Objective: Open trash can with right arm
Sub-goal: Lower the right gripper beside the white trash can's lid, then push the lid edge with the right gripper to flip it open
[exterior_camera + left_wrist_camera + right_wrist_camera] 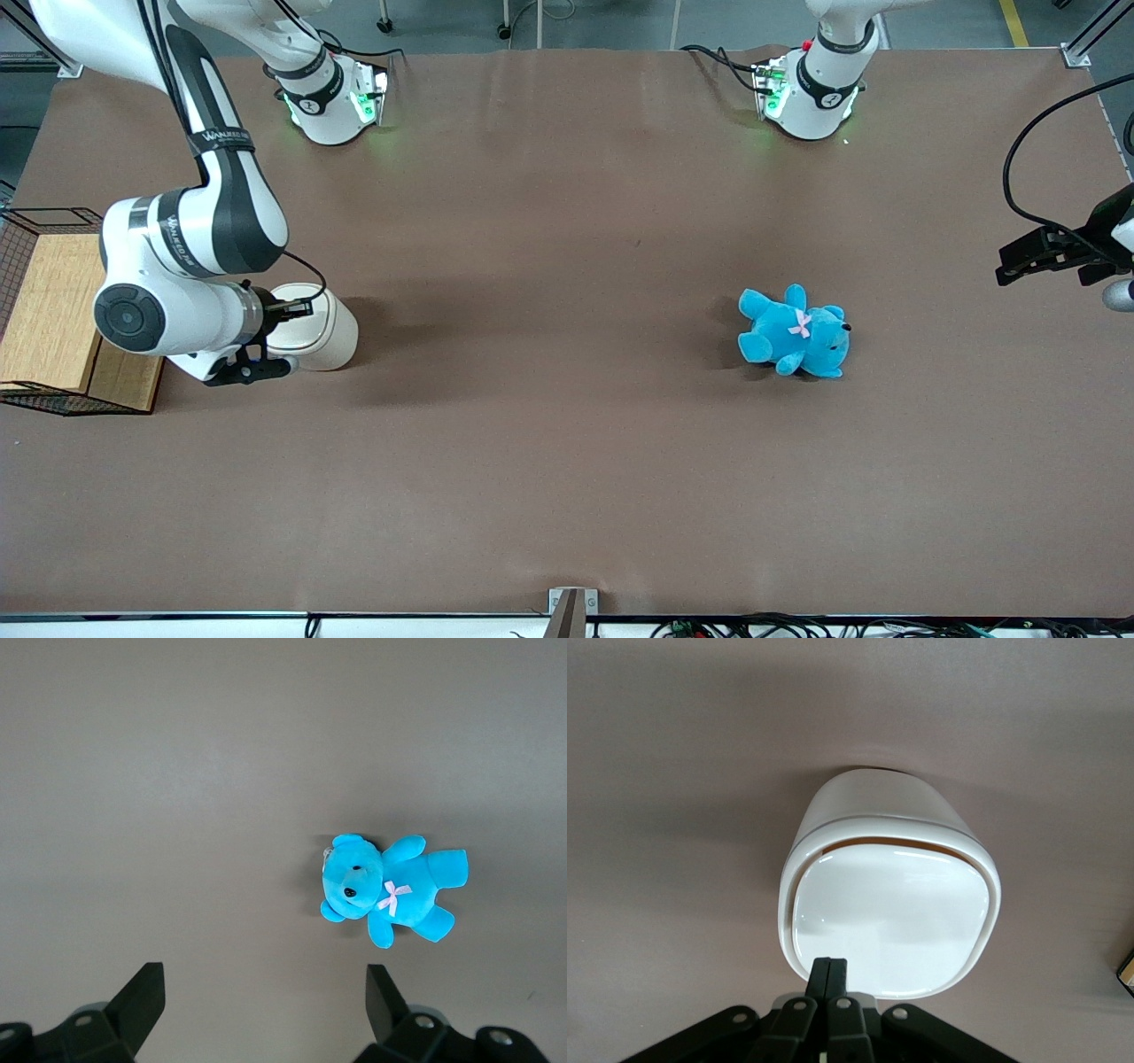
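Right wrist view, trash can (890, 904) upright, lid slightly raised, jaws (828, 967) together at lid's edge.

The hand (830, 979), fingers pressed together, sits at the edge of the bin (323, 328) lid. The basket (49, 310) stands close beside the arm (190, 257), crowding that end of the desk (567, 461). The desk surface nearer the camera lies open. Toward the parked arm's end, the teddy (795, 332) lies well apart from the bin, with bare desk between.
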Controlling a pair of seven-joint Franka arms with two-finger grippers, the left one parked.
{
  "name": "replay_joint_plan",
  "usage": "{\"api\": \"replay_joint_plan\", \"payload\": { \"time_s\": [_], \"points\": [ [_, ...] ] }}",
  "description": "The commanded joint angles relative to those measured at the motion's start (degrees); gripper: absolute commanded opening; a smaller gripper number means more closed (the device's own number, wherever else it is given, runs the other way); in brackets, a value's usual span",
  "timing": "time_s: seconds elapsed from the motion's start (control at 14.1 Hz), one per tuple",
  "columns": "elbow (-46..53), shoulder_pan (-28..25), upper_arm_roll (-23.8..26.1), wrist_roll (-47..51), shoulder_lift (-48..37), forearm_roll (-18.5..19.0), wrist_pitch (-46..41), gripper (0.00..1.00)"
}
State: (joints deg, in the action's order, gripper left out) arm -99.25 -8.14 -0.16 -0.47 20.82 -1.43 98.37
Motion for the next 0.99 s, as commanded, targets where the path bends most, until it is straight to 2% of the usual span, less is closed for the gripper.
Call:
{"api": "replay_joint_plan", "payload": {
  "time_s": [0.0,0.28,0.92],
  "points": [
    [-1.2,-0.1,-0.1,-0.1,0.6,-0.5,0.8,0.01],
    [-5.2,0.0,-0.1,-0.1,0.7,-0.5,5.0,0.00],
    [-5.1,0.0,-0.1,-0.1,2.4,-0.5,7.0,0.01]
  ]
}}
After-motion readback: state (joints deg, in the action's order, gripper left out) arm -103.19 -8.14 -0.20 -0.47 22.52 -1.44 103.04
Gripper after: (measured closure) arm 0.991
